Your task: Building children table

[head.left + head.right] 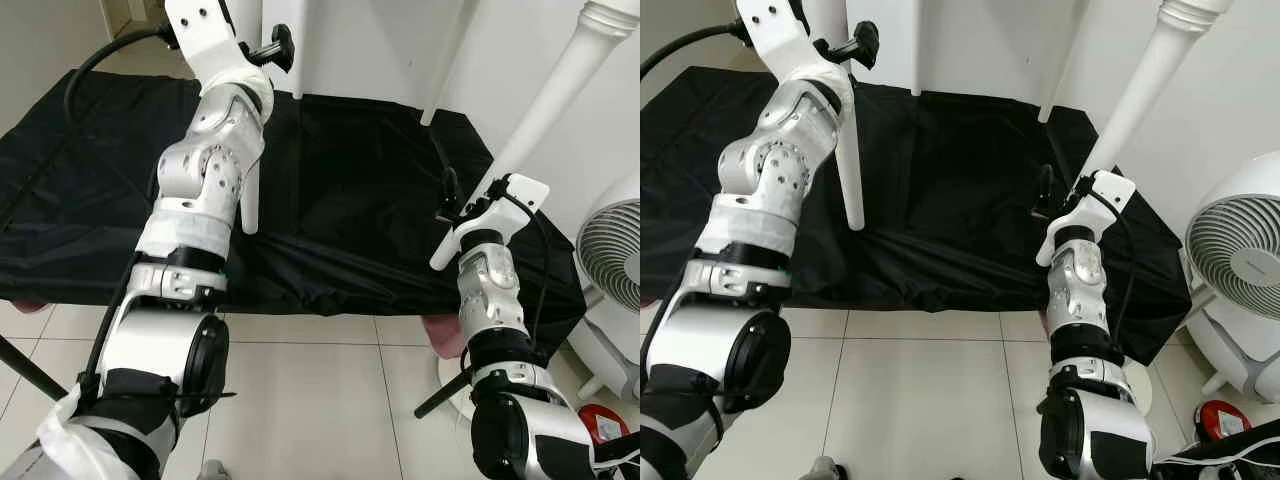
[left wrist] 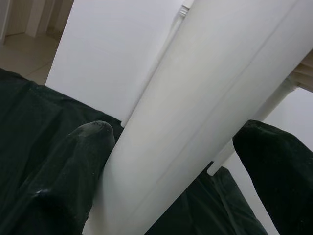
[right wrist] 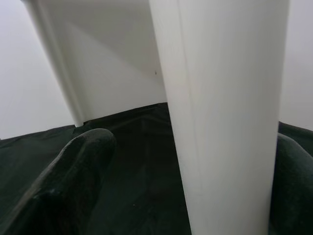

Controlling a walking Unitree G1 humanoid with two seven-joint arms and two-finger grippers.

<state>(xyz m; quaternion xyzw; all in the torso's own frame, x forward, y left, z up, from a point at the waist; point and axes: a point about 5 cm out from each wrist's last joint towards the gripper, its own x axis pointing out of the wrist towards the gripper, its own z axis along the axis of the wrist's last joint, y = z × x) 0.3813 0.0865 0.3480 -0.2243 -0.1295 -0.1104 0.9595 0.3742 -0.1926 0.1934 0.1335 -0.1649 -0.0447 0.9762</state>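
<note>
A white table leg (image 1: 250, 195) stands upright on the black cloth (image 1: 350, 180), its top hidden behind my raised left arm. My left gripper (image 2: 171, 127) is shut on this leg, with a finger (image 2: 83, 166) pressed against each side. A second white leg (image 1: 560, 95) leans up to the right, its ribbed thick end at the top. My right gripper (image 3: 190, 137) is open around it: one finger (image 3: 73, 186) stands apart from the leg (image 3: 225, 122), while the other touches it. A white panel (image 1: 360, 45) with two more legs stands behind.
The black cloth covers a low wide surface whose front edge drops to the tiled floor (image 1: 300, 390). A white fan (image 1: 612, 250) stands at the right, with a red object (image 1: 605, 420) on the floor below it. A black rod (image 1: 25, 368) slants at the lower left.
</note>
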